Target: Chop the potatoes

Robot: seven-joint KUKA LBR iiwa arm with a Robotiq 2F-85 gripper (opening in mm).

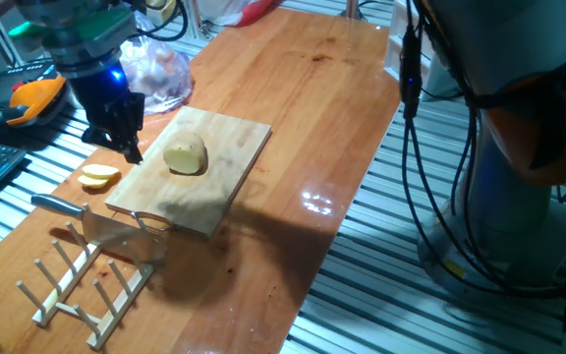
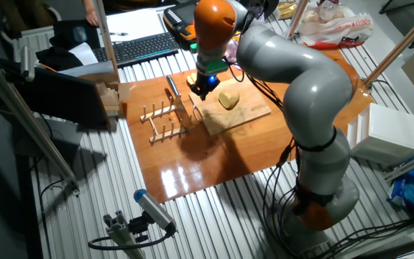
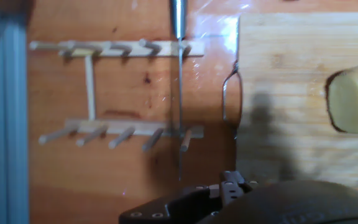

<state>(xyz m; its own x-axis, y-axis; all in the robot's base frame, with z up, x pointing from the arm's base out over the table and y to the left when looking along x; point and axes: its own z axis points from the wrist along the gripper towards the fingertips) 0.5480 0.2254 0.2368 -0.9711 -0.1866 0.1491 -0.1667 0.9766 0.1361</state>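
One potato chunk [image 1: 186,155] lies on the cutting board [image 1: 226,182]; slices [image 1: 97,176] sit on the tabletop [image 1: 308,108] beside its left edge. The gripper [image 1: 126,147] hangs between them, grip unclear. A knife [image 1: 86,218] stands in the wooden rack [image 1: 82,285] nearby.

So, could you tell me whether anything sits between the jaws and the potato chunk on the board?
Nothing visible does. The gripper hangs at the cutting board's left edge, with only bare board between it and the potato chunk. The slices lie off the board, out of that path.
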